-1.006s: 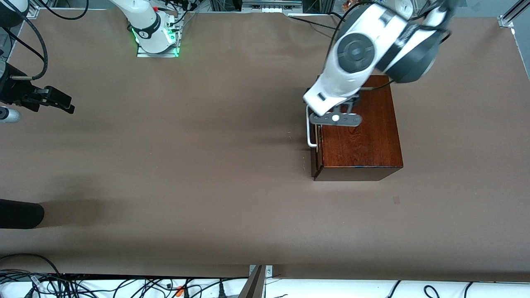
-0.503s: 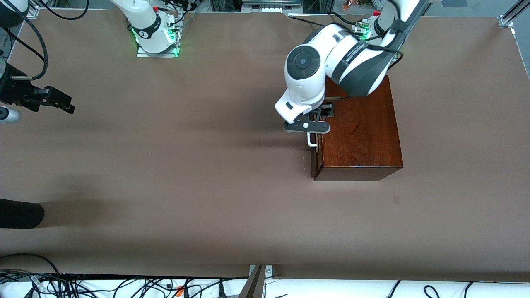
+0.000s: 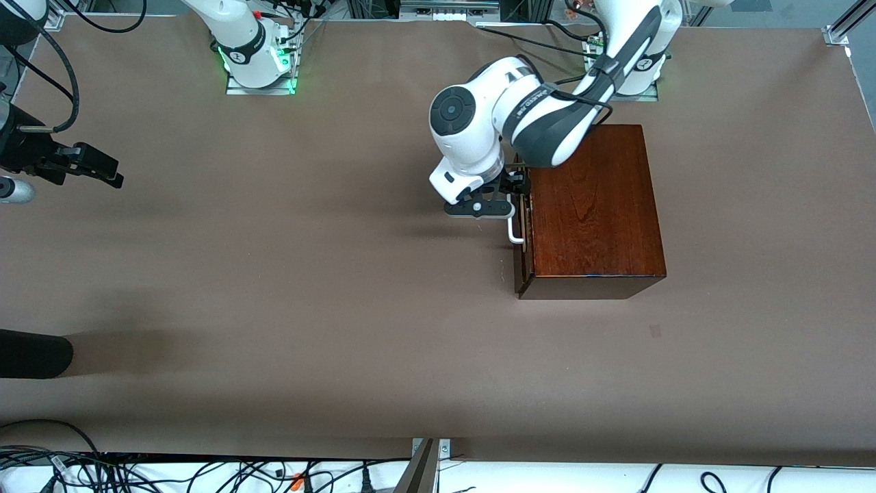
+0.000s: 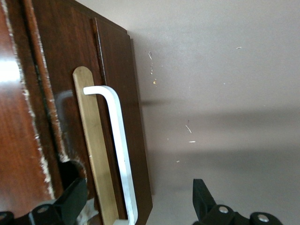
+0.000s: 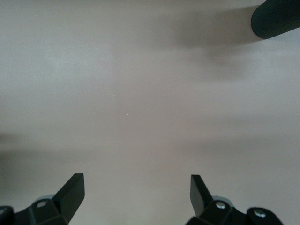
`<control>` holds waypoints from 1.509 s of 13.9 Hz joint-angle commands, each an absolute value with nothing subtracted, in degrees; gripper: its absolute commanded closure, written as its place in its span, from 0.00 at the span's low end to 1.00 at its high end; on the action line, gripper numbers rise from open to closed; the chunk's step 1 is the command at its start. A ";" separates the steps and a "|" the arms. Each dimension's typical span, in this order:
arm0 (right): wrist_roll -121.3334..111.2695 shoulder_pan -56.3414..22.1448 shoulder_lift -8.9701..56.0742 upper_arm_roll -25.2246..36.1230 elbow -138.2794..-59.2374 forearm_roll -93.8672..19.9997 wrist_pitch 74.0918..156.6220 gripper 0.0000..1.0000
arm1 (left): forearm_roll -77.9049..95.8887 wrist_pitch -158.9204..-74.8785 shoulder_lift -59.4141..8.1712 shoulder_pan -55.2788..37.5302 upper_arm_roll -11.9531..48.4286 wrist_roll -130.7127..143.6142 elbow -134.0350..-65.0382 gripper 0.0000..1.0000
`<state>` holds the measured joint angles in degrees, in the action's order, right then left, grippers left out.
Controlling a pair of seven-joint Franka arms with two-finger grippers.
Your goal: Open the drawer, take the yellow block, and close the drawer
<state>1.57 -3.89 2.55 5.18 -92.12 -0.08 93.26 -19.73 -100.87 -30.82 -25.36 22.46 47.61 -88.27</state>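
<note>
Left arm swung off the box top toward the drawer front; right arm unchanged, waiting.

Brown table (image 3: pixel 342 308) carries the dark reddish-brown polished wooden box (image 3: pixel 592 205) at the left arm's end. Its drawer (image 4: pixel 115 117), dark wood front with brass-coloured backplate, looks closed or barely ajar. Left gripper (image 3: pixel 503 202) sits low in front of that drawer; fingers (image 4: pixel 70 199) spread, one either side of the white U-shaped handle (image 3: pixel 514 231), not pinching it. Right gripper (image 3: pixel 92 164) hangs over bare table at the right arm's end, fingers (image 5: pixel 70 192) spread wide, nothing between them. Yellow block not visible.
</note>
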 commanded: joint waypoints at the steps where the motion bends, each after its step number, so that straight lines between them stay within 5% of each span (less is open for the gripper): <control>1: 0.97 -3.34 2.72 4.75 -91.49 -0.44 92.64 0.00 | -23.02 -103.88 -30.76 -25.84 22.06 50.09 -91.22 0.00; 21: 0.97 -3.43 2.72 4.75 -91.49 -0.44 92.64 0.00 | -26.98 -110.30 -31.64 -25.93 22.06 54.14 -96.15 0.00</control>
<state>1.57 -3.89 2.55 5.18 -92.12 -0.08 93.26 -25.36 -109.31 -31.56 -25.48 22.19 52.38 -95.65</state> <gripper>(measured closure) 0.000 0.000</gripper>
